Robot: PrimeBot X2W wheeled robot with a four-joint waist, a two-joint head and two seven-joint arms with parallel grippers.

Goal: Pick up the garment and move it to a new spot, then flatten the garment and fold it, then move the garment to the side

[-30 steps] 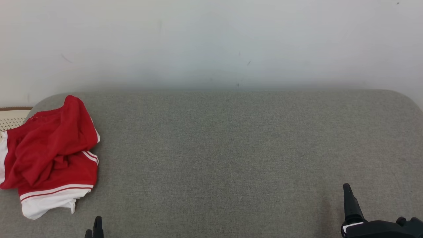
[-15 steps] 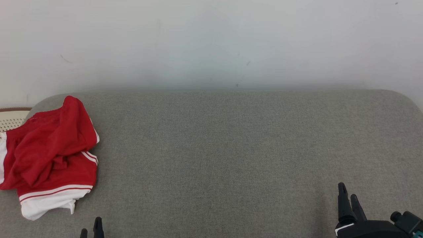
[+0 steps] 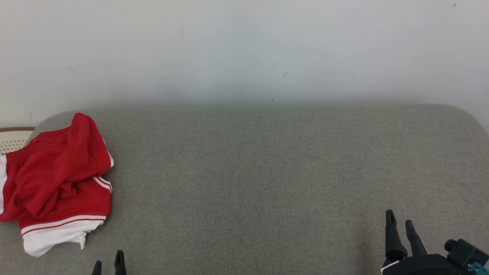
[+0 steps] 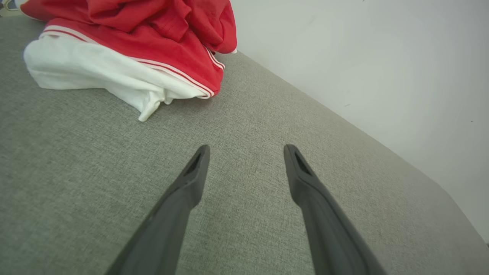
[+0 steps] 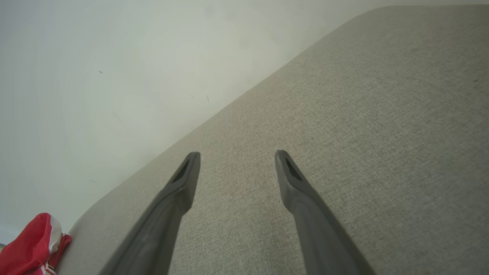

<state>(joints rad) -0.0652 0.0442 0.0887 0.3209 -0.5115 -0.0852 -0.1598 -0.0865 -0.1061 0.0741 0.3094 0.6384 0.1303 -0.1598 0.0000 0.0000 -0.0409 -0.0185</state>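
**Work surface.** The grey woven upholstered surface (image 3: 267, 172) was a flat pad with a fine, even weave and rounded far corners. It ended against a plain white matte wall (image 3: 244, 49) that carried a few small dark specks.

**Task item.** The red and white fabric garment (image 3: 57, 179) lay in a crumpled heap at the far left end of the pad, close to the rounded back corner. The cloth was thin, smooth and soft, and it fell in deep, irregular folds. A broad white band bordered the near hem, with a narrow red stripe running along it. A second pair of thin white stripes showed on a fold at the right side of the heap. Behind the garment's upper left edge sat a cream perforated object with a brown rim (image 3: 13, 136); its type could not be determined.

**Left gripper.** The left gripper (image 4: 246, 147) had two long, dark, matte fingers tapering to blunt tips with a slot near each end. The jaws stood wide apart with nothing between them. It was near the garment's white hem but clear of it.

**Right gripper.** The right gripper (image 5: 237, 152), of the same form, was over bare upholstery at the right end, well apart from the garment. Its jaws were likewise spread and empty. A small white patch (image 3: 389, 266) at the finger base was too small to read.
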